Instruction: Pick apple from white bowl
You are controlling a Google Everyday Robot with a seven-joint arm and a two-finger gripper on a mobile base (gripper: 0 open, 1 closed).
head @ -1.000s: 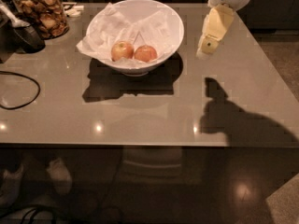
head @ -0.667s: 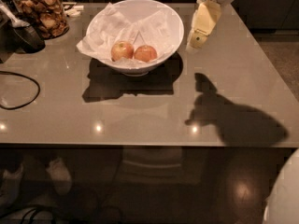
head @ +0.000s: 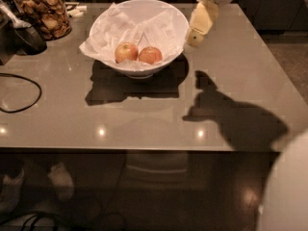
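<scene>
In the camera view, the small round reddish-orange apple (head: 150, 55) is lying inside the large deep white bowl (head: 179, 20), just beside a paler yellow-pink apple (head: 125, 52). The cream-coloured gripper (head: 194, 37) is hanging close to the bowl's rim above the grey table (head: 144, 114). Its jaws are wide open.

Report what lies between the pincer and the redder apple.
Camera view: only the white bowl's rim and paper lining; pincer hovers outside, right of the apple.
</scene>
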